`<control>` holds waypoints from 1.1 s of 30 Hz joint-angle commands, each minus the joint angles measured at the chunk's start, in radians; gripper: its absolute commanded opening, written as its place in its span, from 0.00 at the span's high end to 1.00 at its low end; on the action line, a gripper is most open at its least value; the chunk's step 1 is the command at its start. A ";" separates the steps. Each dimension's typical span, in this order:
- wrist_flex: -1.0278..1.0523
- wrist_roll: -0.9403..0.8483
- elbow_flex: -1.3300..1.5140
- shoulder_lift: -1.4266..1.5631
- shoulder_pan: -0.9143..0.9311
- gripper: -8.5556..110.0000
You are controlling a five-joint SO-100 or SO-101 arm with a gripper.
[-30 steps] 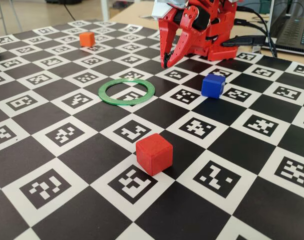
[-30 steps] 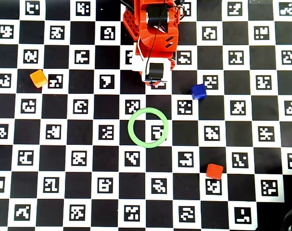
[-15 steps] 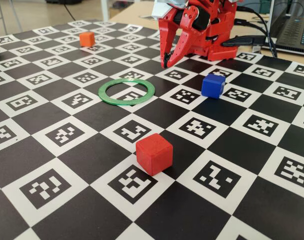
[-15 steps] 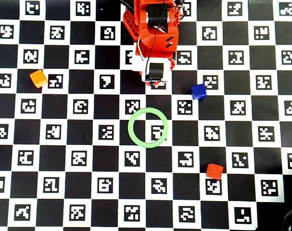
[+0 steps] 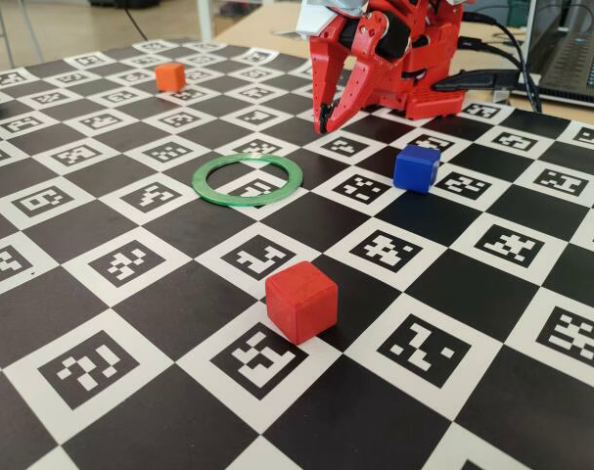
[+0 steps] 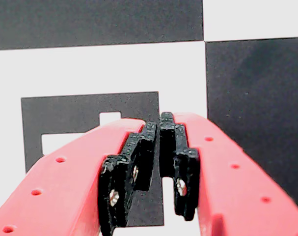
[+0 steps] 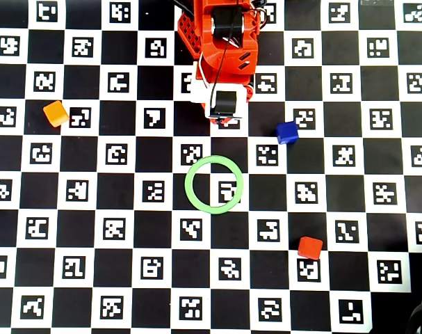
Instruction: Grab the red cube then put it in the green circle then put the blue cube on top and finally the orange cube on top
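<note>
You're looking at a flat black-and-white checkerboard mat point(image 5: 179, 313) whose white squares each carry a small black coded marker; in the overhead view it fills the whole picture point(image 7: 113, 229). In the fixed view, past its far edge, you can see a pale wooden tabletop point(image 5: 262, 24) with an open dark laptop point(image 5: 575, 59) at the right and black cables point(image 5: 507, 49) trailing across it. The light is even, and shadows fall soft and short.
</note>
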 commanded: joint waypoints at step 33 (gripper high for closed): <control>-0.094 0.594 -0.578 -0.491 -0.012 0.98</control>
